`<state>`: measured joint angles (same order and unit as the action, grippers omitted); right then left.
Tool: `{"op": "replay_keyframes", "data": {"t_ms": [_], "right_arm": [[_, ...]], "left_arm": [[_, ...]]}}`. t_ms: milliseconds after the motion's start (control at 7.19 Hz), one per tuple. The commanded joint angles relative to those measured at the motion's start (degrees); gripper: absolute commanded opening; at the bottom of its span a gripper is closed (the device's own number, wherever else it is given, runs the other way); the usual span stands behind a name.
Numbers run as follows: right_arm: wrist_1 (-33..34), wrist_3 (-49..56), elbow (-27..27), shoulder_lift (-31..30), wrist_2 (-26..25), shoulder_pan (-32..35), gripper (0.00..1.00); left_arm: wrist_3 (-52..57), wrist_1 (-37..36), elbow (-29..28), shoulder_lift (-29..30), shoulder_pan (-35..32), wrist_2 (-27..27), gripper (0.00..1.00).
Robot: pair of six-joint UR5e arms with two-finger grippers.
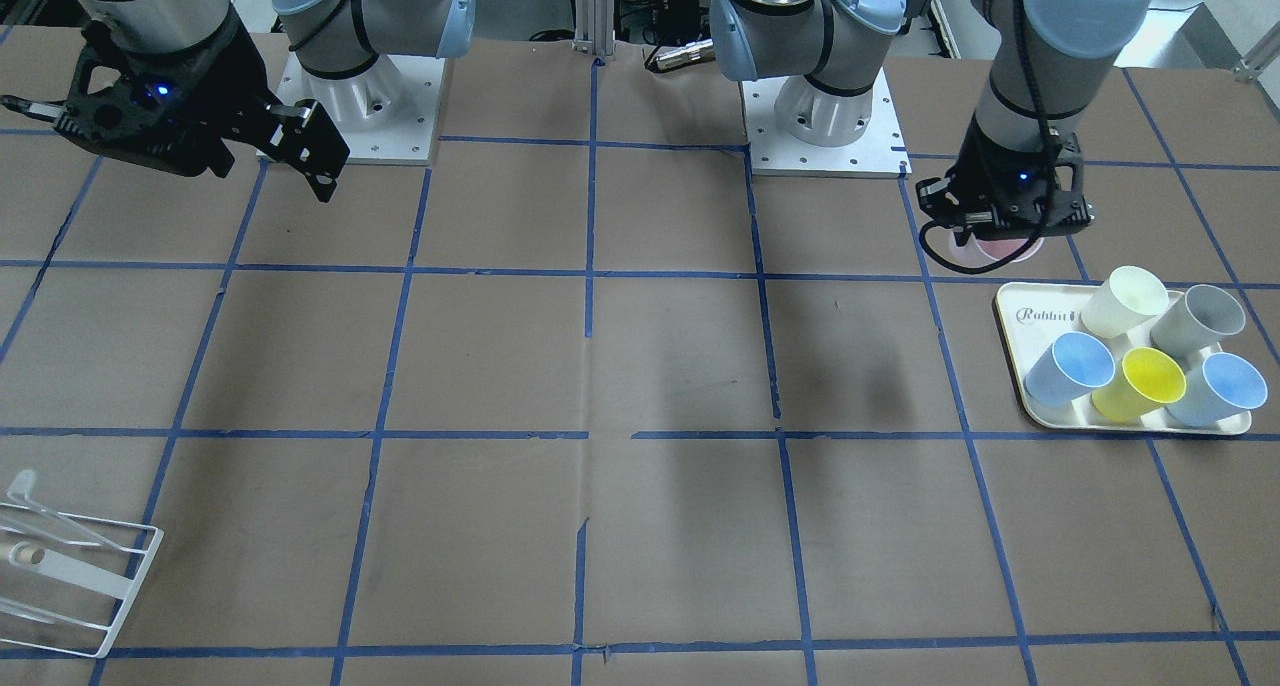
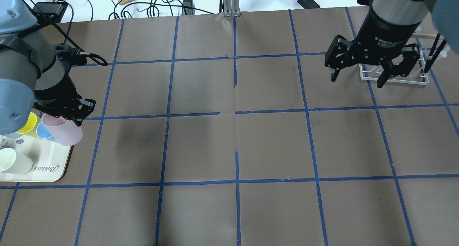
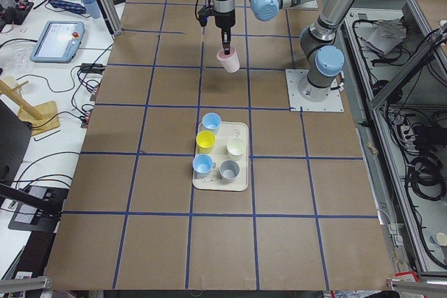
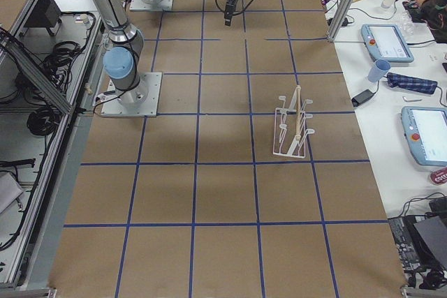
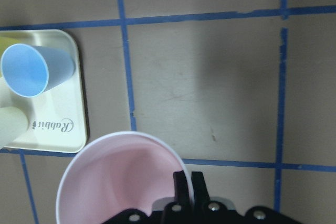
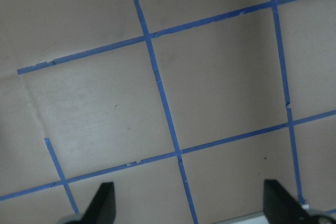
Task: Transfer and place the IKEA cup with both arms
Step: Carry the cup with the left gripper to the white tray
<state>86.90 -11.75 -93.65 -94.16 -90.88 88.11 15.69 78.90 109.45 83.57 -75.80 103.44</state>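
I see my left arm [image 2: 21,70] angled down, its left tool [image 2: 74,114] clenched on the rim of the pink IKEA cup [image 2: 65,133], which hangs tilted above the surface [image 2: 236,145] beside the tray [image 2: 53,170], while my right arm [image 2: 394,20] hovers high, its right tool [image 2: 356,80] spread wide, holding nothing.

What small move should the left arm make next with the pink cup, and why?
Probably carry the pink cup over to the tray. The left gripper has its jaws shut on the cup's rim, the cup hangs above the table beside the tray, and the right gripper hovers open on the far side, so the cup must move over the tray to be put down there.
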Motion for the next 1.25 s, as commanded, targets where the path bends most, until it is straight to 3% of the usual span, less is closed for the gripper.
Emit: {"op": "replay_keyframes", "data": {"t_ms": [0, 139, 278, 556, 1113], "right_arm": [[5.8, 0.8, -4.4, -3.7, -0.2, 2.1, 1.00], [5.9, 1.4, -4.1, -4.3, 0.4, 3.9, 1.00], [5.0, 2.3, -2.1, -3.5, 0.6, 4.3, 1.00], [2.1, 4.0, -0.2, -1.6, 0.3, 4.5, 1.00], [1.7, 5.1, -1.7, -1.6, -0.3, 3.4, 1.00]], "left_arm": [[12.5, -13.1, 7.6, 0.0, 8.4, 0.2, 0.00], [19.6, -20.7, 11.4, 0.3, 12.4, -0.1, 0.00], [23.6, -23.5, 12.5, 1.0, 16.3, -0.7, 0.00], [28.2, -23.9, 15.1, 1.4, 22.9, -7.3, 0.00], [32.0, -30.1, 18.5, 2.0, 24.6, -7.3, 0.00]]}}
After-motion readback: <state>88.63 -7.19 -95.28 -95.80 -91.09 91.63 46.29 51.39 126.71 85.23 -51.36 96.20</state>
